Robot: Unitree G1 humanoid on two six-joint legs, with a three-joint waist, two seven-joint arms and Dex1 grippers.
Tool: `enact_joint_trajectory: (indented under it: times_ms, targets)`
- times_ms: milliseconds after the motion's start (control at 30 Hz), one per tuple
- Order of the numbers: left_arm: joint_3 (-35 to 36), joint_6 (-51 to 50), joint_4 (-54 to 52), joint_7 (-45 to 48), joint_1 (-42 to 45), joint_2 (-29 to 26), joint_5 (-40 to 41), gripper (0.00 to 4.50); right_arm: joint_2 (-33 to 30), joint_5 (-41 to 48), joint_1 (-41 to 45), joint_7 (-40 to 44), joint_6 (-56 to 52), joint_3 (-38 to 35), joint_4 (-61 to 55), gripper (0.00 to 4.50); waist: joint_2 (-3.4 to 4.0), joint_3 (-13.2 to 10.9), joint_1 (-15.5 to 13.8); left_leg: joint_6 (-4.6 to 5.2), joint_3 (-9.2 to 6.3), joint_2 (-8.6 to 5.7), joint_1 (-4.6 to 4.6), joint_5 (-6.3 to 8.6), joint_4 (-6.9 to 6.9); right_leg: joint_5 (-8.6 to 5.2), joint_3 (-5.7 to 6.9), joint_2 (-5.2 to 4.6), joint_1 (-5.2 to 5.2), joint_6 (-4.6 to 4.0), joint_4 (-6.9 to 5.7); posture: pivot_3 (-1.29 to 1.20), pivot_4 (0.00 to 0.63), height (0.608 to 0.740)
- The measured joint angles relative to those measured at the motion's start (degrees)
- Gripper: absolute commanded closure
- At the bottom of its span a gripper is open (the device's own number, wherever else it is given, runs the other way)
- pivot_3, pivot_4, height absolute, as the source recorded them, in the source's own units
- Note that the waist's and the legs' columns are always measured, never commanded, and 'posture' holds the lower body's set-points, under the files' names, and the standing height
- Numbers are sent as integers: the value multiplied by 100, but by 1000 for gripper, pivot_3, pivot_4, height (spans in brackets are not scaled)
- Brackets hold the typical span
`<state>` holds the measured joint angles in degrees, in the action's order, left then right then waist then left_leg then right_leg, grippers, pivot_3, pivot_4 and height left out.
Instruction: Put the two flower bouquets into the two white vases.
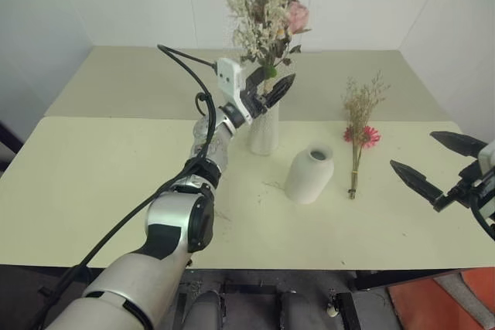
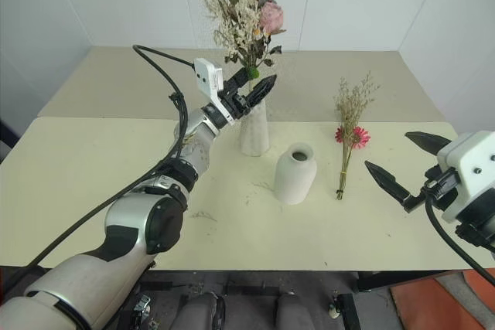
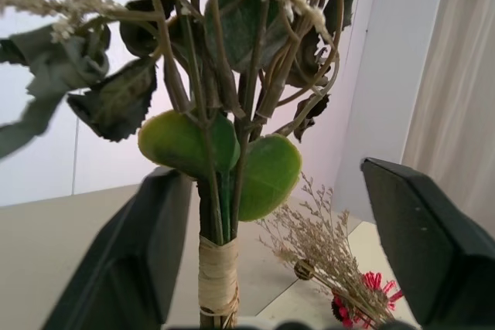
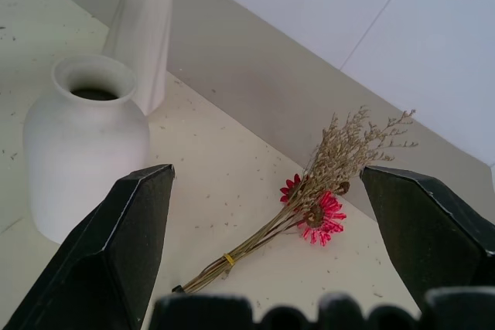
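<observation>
Bushy bouquet: its stems stand in the tall narrow vase, with the blooms rising well above the mouth; this half of the task looks done.

Left gripper: just above the tall vase's mouth, at the bound stems, its fingers apart on either side of them (the left wrist view shows clear gaps between stem and both fingers), so it grips nothing.

Slim bouquet: lies flat on the table, red-pink flower about midway along it, stem ends toward the table's near edge; it sits just to the right of the short round vase and touches neither vase.

Short round vase: upright, in front of and to the right of the tall one; its wide mouth looks dark and empty.

Right gripper: hangs over the table's right edge, near the slim bouquet but not touching it, fingers spread wide and empty (the right wrist view frames the bouquet between them).

Left to do, as I judge it: pick up the slim bouquet and set its stems into the short vase; roughly half the job remains.
</observation>
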<state>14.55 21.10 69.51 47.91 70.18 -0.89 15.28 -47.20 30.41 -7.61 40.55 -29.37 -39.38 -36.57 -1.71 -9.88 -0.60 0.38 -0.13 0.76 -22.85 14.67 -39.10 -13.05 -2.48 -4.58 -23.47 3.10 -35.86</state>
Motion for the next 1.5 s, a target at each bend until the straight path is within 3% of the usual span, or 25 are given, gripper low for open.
enact_joint_trajectory:
  times_ms: [367,533,667,867,1033,1200,1433,1500]
  targets:
    - [-351,-34,-314,-139,-418,-513,-419,26,-2,-112,38,0,9,86,123,0,1,0,6,0,0,0,1,0,-1,0,-1,0,0,0,-3,0,150,740]
    - [-467,-736,-1368,631,-965,-1155,-321,26,-159,-144,387,-186,-254,351,222,0,7,4,105,0,2,5,5,0,1,0,-5,2,1,-1,-22,0,150,740]
    - [-371,-1849,-2909,995,-1947,-1821,204,26,-149,2,1208,-669,-1004,933,638,0,9,6,209,0,2,16,11,0,0,4,-11,7,1,-7,-27,0,150,740]
    - [-441,-3132,-5728,1897,-3445,-3501,739,26,-92,-424,2862,-1423,-2576,2604,2147,0,14,8,278,-1,7,16,4,-1,2,5,-14,5,-10,-10,-29,0,150,740]
    - [-1016,-3464,-7038,2424,-3680,-4159,691,26,132,-609,4566,-1411,-3295,3412,3745,0,15,9,129,-1,10,16,2,-1,-2,5,-10,7,-14,-11,-11,0,150,740]
    - [-1311,-3575,-7553,2293,-3469,-4179,670,26,357,-945,5472,-1176,-3499,4118,5208,0,15,10,128,0,10,16,-39,-1,-2,6,-9,7,-54,-12,-30,0,150,740]
    - [-1475,-3614,-7831,2066,-3405,-4131,626,26,738,-1504,6158,-1103,-3123,4317,7014,0,16,10,183,-1,17,16,-48,-2,-1,8,-16,9,-72,-13,-33,0,150,740]
    - [-1510,-3610,-7832,1977,-3408,-4072,585,0,876,-1648,6332,-1077,-2938,4332,7467,384,16,10,201,-1,17,16,-44,-2,-1,8,-18,10,-72,-13,-31,0,150,740]
